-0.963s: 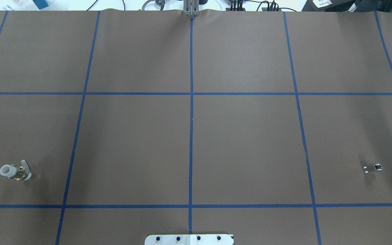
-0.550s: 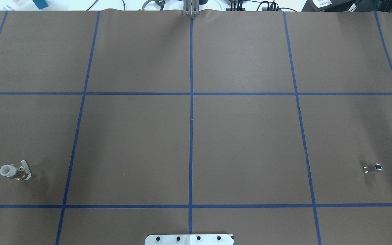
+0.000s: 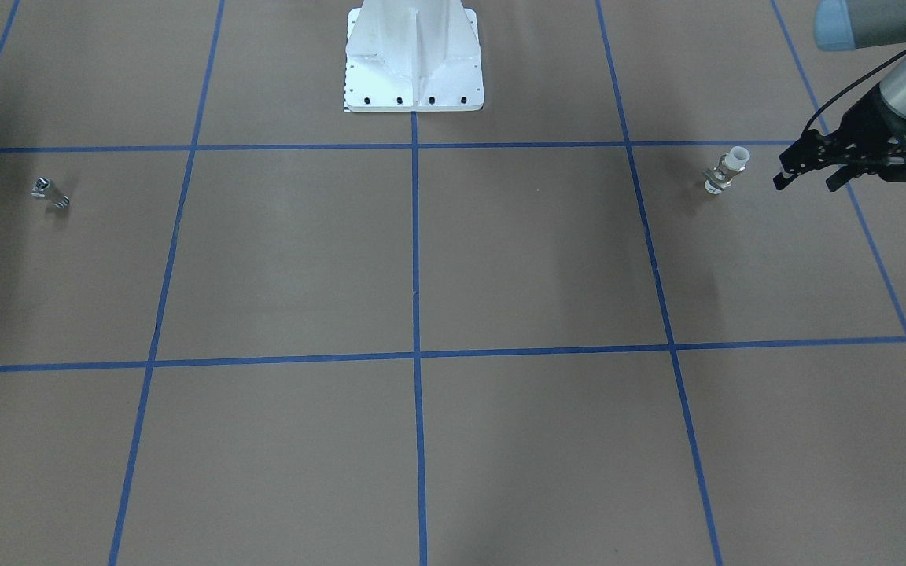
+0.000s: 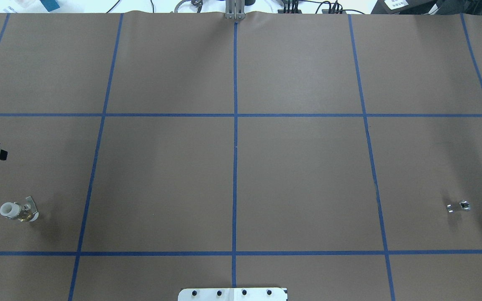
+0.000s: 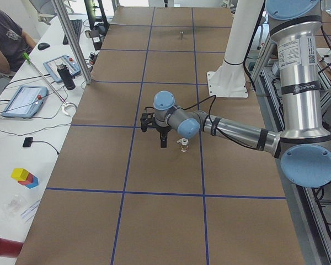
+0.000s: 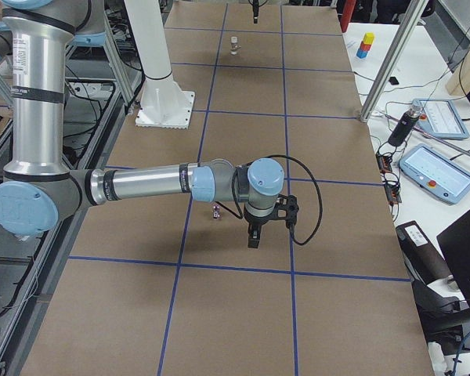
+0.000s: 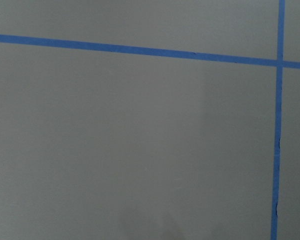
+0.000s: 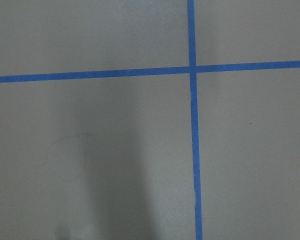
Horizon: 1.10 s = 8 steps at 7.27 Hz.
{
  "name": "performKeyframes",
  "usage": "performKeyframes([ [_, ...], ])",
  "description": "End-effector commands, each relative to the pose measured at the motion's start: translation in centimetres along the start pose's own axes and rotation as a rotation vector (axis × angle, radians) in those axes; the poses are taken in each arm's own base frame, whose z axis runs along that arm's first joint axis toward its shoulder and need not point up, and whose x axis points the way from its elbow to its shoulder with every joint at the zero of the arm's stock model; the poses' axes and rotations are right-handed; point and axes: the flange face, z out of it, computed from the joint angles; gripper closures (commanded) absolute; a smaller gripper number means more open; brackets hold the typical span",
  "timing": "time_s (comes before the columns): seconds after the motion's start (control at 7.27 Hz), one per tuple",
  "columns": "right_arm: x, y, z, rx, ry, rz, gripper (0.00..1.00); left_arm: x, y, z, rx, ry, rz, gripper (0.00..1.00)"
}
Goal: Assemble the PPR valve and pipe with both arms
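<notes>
Picking out the left gripper [image 3: 805, 182] at the left end of the table [image 3: 532, 251], hung in the air above the brown surface, fingers spread well apart and clamped on nothing. Sits near the PPR valve [image 3: 726, 170] but clear of it, no contact at all. Finding that valve resting on the table, in the same row between the blue tape lines [image 3: 415, 236] as the pipe [image 3: 49, 191], white open end pointing up, brass middle and pale tab just visible. Swinging across to the other end now: spotting the pipe, tiny and shiny, lying on the table, well apart from the valve, past the white pedestal base [image 3: 414, 71] and out near the right edge. Catching the right gripper [image 6: 254, 231] only from the right-end camera, pointed down, near the pipe and off to one side of it; cannot tell whether those fingers are apart or together. Getting nothing but brown table and blue tape lines on both wrist cameras. From overhead, only a black sliver of the left gripper poking in at the left edge, farther up the table than the valve.
</notes>
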Motion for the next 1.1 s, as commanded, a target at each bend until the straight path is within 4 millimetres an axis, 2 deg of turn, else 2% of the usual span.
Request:
performKeyframes([
  [0.0,-0.8,-0.1,0.7,-0.014,0.0,-0.021,0.0,3.7,2.8,3.6,-0.051,-0.029,0.041,0.01],
  [0.14,-1.1,-0.3,0.7,-0.014,0.001,-0.028,0.0,3.9,4.1,4.7,-0.057,-0.059,0.041,0.01],
  [0.55,-2.1,-0.5,1.5,-0.032,0.005,-0.049,0.0,1.6,6.4,3.9,-0.087,-0.086,0.014,0.0],
  [0.96,-2.5,-0.7,1.7,-0.021,0.006,-0.073,0.0,2.1,7.5,5.5,-0.123,-0.103,0.018,0.01],
])
